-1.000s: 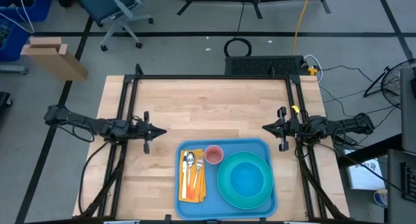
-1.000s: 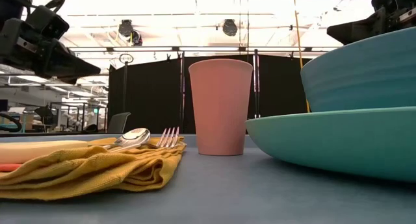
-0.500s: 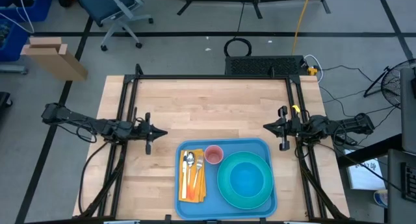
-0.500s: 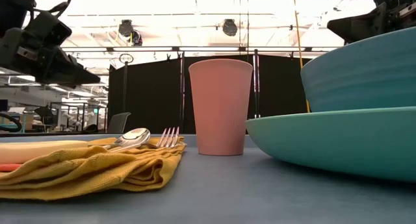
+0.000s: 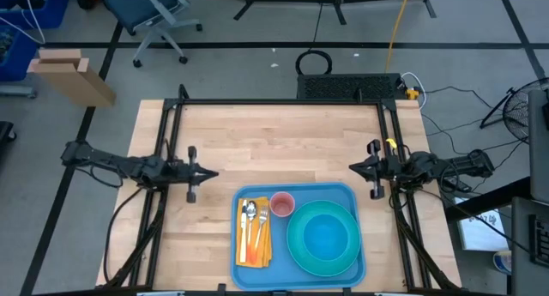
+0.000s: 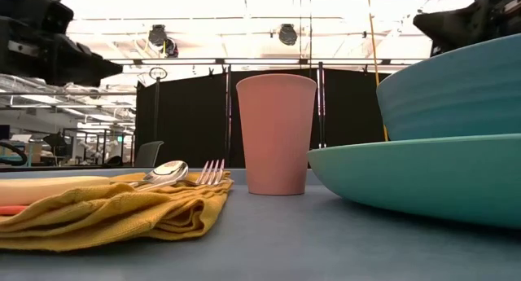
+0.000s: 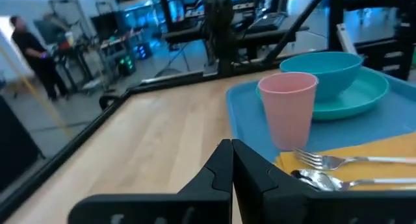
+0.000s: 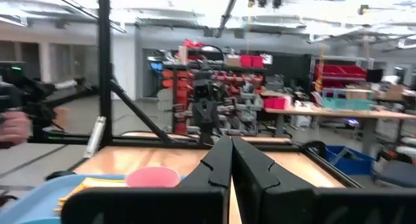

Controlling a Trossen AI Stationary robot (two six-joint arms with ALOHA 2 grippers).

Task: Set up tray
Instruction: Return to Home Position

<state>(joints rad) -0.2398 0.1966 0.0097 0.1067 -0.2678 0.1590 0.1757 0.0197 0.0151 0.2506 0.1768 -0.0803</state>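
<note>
The sky-blue tray (image 5: 347,193) lies at the table's near edge, right of centre. On it rest a yellow napkin (image 5: 255,236) with a spoon and fork (image 5: 262,217), a pink cup (image 5: 282,203) standing upright, and a teal bowl on a teal plate (image 5: 323,238). My left gripper (image 5: 214,173) is shut and empty above the table, left of the tray. My right gripper (image 5: 352,169) is shut and empty above the table, beyond the tray's far right corner. The cup (image 7: 286,108), the bowl (image 7: 322,69) and the fork show in the left wrist view.
Black frame rails (image 5: 167,141) run along both sides of the table. Bare wood (image 5: 274,141) fills the table's far half. A person (image 7: 29,45) stands in the room beyond the table.
My left gripper has moved up and drawn back a little toward the table's left edge, still shut. My right gripper has moved up slightly. The things on the tray have not moved.
</note>
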